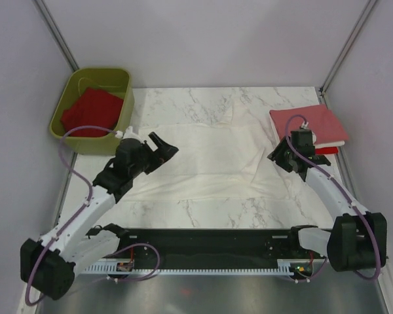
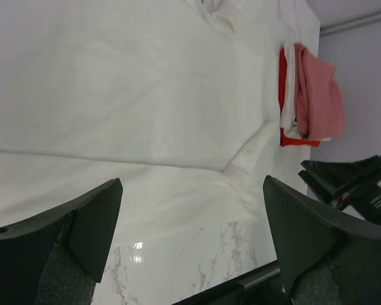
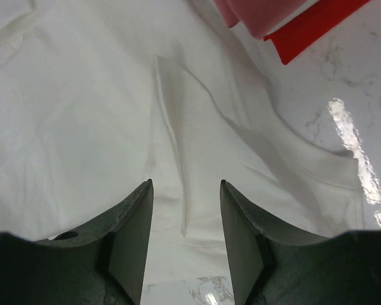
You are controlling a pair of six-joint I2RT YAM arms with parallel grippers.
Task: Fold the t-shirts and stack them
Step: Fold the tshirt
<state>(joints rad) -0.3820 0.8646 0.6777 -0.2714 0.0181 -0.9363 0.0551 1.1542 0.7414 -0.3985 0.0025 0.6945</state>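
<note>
A white t-shirt (image 1: 203, 154) lies spread flat across the middle of the marble table, also in the left wrist view (image 2: 127, 89) and the right wrist view (image 3: 82, 114). A folded stack with a salmon pink t-shirt (image 1: 309, 124) on top of white and red ones (image 2: 283, 76) sits at the right. A red t-shirt (image 1: 90, 111) lies in the tub. My left gripper (image 1: 162, 145) is open and empty above the shirt's left side. My right gripper (image 1: 280, 157) is open and empty over the shirt's right sleeve (image 3: 197, 159).
An olive-green tub (image 1: 121, 121) stands at the back left. Grey walls close in the back and both sides. A black rail (image 1: 209, 245) runs along the near edge between the arm bases.
</note>
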